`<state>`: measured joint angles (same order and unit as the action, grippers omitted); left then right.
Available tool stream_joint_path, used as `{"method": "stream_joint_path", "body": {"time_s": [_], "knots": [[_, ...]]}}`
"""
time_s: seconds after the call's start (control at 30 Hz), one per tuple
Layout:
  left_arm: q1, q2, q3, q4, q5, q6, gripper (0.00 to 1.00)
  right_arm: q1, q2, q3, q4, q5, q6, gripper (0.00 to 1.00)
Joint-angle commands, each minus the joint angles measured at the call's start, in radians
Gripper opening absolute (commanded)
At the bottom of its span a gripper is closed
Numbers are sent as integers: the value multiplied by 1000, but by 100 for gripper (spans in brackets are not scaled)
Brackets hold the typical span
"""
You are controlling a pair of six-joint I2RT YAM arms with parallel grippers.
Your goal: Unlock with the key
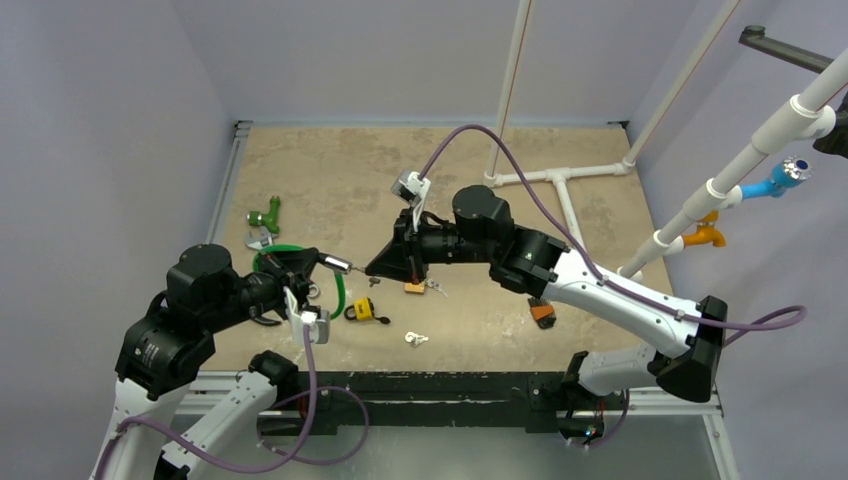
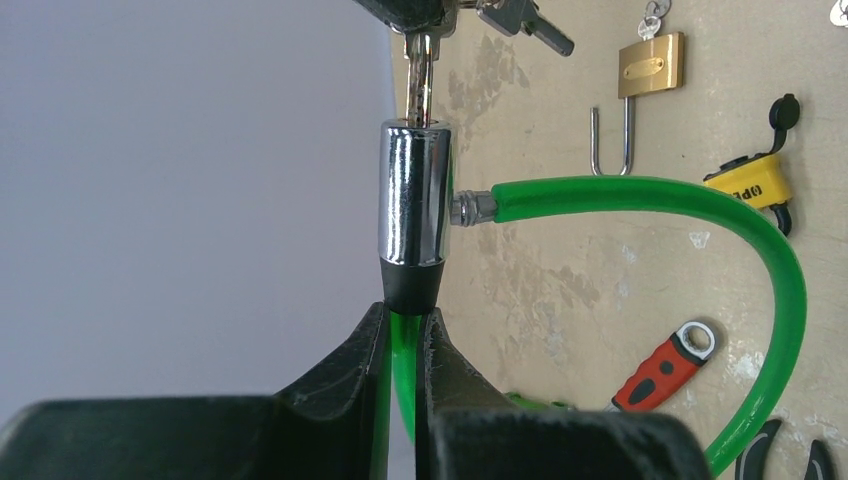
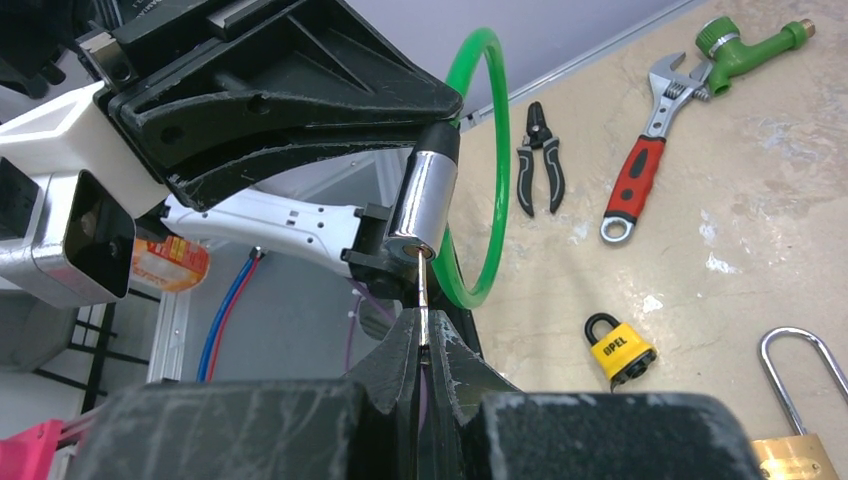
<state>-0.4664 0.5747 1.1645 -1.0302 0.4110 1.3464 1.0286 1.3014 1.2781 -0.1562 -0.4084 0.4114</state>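
Note:
The lock is a green cable (image 2: pixel 650 192) looped into a chrome cylinder (image 2: pixel 416 195) with a black collar, held up above the table. My left gripper (image 2: pixel 405 312) is shut on the green cable just below that collar. A key (image 3: pixel 424 295) has its blade in the end of the cylinder (image 3: pixel 425 200), and my right gripper (image 3: pixel 427 325) is shut on the key's head. In the top view the two grippers meet nose to nose at the cylinder (image 1: pixel 337 264), left gripper (image 1: pixel 312 262) and right gripper (image 1: pixel 372 268). More keys on a ring (image 2: pixel 520 20) hang beside the inserted one.
On the table lie a yellow padlock (image 1: pixel 362 311), a brass padlock (image 1: pixel 414 287), loose keys (image 1: pixel 415 339), a red-handled wrench (image 3: pixel 640 170), black pliers (image 3: pixel 540 160) and a green hose nozzle (image 1: pixel 265 214). A white pipe frame (image 1: pixel 560 180) stands at the back right.

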Motion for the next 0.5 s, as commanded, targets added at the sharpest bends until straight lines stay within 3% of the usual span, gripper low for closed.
{"method": "stream_joint_path", "body": {"time_s": [0.0, 0.33, 0.47], "knots": [[-4, -9, 30, 88, 89, -14, 0, 34, 49, 65, 61, 93, -22, 0], [-5, 2, 49, 90, 78, -58, 0, 119, 85, 86, 55, 325, -22, 0], [-15, 2, 40, 46, 61, -6, 0, 123, 73, 86, 61, 347, 0, 0]]}}
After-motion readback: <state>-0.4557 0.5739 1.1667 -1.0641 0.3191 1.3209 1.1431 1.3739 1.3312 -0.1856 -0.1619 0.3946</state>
